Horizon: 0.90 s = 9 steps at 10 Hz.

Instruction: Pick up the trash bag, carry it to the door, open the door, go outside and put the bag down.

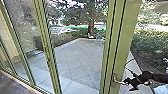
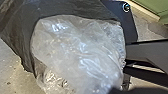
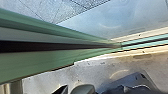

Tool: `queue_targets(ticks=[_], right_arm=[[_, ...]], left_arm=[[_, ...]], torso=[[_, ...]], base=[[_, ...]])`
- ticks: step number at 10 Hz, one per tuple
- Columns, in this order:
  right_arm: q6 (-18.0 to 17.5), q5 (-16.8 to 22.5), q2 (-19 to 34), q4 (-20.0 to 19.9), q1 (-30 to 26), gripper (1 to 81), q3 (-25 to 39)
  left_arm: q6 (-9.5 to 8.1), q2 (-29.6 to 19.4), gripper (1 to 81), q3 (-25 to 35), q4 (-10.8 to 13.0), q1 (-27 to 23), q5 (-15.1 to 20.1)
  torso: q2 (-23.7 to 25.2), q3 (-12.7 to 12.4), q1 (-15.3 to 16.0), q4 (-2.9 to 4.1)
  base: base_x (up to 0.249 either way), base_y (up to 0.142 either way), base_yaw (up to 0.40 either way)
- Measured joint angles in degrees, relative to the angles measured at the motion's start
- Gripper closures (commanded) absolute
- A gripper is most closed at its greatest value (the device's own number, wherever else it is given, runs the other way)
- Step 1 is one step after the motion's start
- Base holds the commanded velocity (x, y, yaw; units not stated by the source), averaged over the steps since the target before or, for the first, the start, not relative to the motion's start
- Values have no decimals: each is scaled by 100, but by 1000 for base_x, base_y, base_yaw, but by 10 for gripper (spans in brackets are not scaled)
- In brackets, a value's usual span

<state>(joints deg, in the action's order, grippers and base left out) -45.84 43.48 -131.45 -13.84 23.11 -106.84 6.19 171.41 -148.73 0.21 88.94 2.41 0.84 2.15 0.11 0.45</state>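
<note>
In the head view, the glass door with its green frame (image 1: 122, 37) stands in front of me, and its metal handle (image 1: 117, 81) is low on that frame. My right gripper (image 1: 127, 83) reaches in from the right, right up against the handle; whether it grips it I cannot tell. Close to the left wrist camera is the trash bag: crumpled clear plastic (image 2: 80, 52) with dark plastic (image 2: 17, 32) around it. How my left gripper stands on the bag is unclear. The right wrist view has the green door frame (image 3: 50, 60) near the sill.
Tall glass panels in green frames (image 1: 46, 47) stand to the left. Beyond the glass lie a paved yard (image 1: 77, 55), a tree (image 1: 91, 26) and bushes (image 1: 152, 45). A pale sill (image 3: 100, 61) runs along the floor in the right wrist view.
</note>
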Motion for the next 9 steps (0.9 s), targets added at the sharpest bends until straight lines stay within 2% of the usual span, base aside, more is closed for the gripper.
queue_targets(ticks=[3, 5, 9], right_arm=[[-408, -274, -49, -29, 179, 10, -2], [-463, -523, -72, -68, 282, 10, 15], [-535, -1369, -24, -157, 618, 10, 129]], left_arm=[[-2, 1, 811, 0, 0, 2, -5], [-2, 4, 811, 0, 0, 2, -5], [-2, 20, 811, -10, 0, 2, -2]], torso=[[0, 0, -2, 0], [0, 0, -2, 0], [2, -4, -4, 0]], base=[[0, 0, 0], [0, 0, 0], [0, 0, 0]])
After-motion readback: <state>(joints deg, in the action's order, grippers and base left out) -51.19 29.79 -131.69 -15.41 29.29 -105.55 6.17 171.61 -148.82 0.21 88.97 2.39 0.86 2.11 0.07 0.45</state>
